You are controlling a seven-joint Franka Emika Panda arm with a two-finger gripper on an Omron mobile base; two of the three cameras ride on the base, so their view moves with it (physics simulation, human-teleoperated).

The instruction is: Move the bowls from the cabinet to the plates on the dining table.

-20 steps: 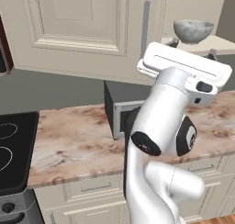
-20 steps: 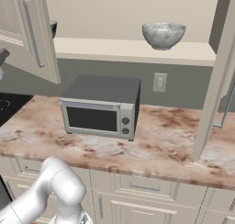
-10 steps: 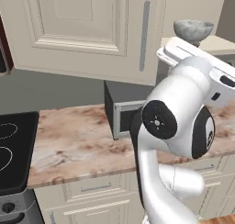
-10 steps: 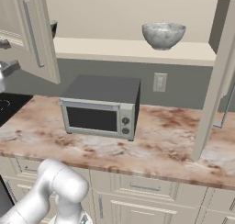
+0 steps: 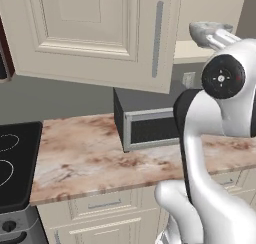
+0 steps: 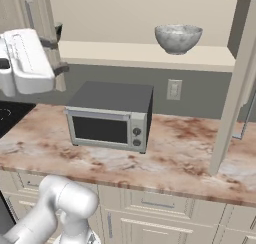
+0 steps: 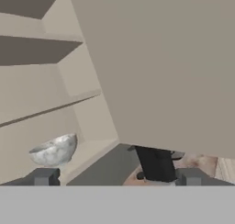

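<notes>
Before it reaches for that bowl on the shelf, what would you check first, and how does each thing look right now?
1. Cabinet door open, shelf reachable: ok.
2. Bowl upright on the shelf, nothing crowding it: ok.
3. Gripper open and holding nothing: ok.
4. Gripper lined up with the bowl: not ok; in the hand view the bowl sits well off toward one fingertip, not between the two.
5. Hand close enough to grasp: not ok; in the right base view the hand hangs far to the side of the bowl.
6. Microwave below clear of the arm's path: ok.
</notes>
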